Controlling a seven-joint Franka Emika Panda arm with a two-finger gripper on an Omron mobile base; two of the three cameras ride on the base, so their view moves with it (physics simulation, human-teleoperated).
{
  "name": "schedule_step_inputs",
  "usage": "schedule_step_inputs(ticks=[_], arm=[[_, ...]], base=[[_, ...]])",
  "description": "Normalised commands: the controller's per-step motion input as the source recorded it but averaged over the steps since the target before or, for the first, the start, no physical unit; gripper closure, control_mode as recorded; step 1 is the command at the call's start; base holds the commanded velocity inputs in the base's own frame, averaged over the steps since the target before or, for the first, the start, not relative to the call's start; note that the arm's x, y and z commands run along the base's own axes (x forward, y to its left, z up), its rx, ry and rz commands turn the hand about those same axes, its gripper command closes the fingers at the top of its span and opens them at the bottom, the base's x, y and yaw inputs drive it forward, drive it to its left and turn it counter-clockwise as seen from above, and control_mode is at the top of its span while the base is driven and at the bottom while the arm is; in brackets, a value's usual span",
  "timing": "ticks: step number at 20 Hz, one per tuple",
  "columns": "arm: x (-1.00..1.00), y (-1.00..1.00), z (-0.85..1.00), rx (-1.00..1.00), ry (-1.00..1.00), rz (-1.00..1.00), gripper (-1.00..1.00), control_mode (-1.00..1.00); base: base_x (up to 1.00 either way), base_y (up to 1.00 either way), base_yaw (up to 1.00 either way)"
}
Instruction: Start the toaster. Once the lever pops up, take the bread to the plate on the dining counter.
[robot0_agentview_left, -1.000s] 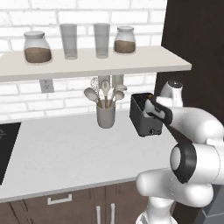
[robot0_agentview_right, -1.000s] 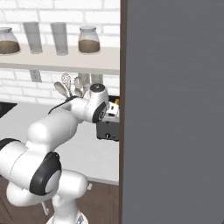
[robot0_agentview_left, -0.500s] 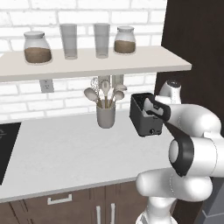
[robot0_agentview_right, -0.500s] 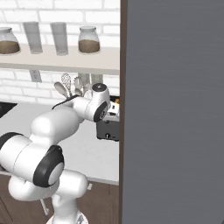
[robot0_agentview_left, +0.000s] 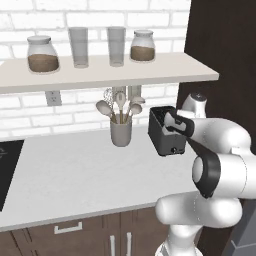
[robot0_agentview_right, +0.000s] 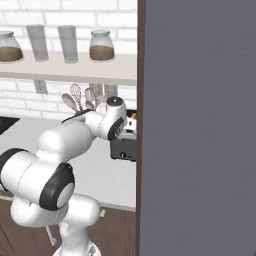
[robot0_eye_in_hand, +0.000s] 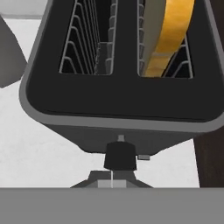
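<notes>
The dark toaster (robot0_agentview_left: 161, 134) stands on the white counter beside the tall dark cabinet, and it also appears in the right base view (robot0_agentview_right: 123, 148). From above, the toaster (robot0_eye_in_hand: 118, 100) has two slots, with a golden slice of bread (robot0_eye_in_hand: 173, 35) upright in the right one. Its black lever (robot0_eye_in_hand: 120, 156) juts from the near face. My gripper (robot0_eye_in_hand: 112, 183) is shut, its tips just behind that lever. The same gripper (robot0_agentview_left: 171, 131) (robot0_agentview_right: 128, 134) sits at the toaster's lever end. The plate and the dining counter are out of view.
A grey utensil cup (robot0_agentview_left: 121, 133) with spoons stands just left of the toaster. Above hangs a shelf (robot0_agentview_left: 110, 75) with jars and glasses. A black cooktop (robot0_agentview_left: 7, 170) lies at the far left. A tall dark cabinet (robot0_agentview_left: 225, 55) closes the right side.
The arm's elbow has shifted slightly. The hand stays at the toaster's lever end, and the gripper stays shut.
</notes>
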Motion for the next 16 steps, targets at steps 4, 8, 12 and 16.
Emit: schedule_step_inputs(ticks=[4, 8, 12, 16], arm=[[0.06, 0.0, -0.09, 0.0, 0.0, 0.04, 1.0, -1.0], [0.16, 0.0, -0.1, 0.0, 0.0, 0.04, 1.0, -1.0], [0.2, 0.0, -0.05, 0.0, 0.0, 0.04, 1.0, -1.0], [0.18, 0.0, -0.16, 0.0, 0.0, 0.04, 1.0, -1.0]], base=[[0.0, 0.0, 0.0], [0.0, 0.0, 0.0], [0.0, 0.0, 0.0], [0.0, 0.0, 0.0]])
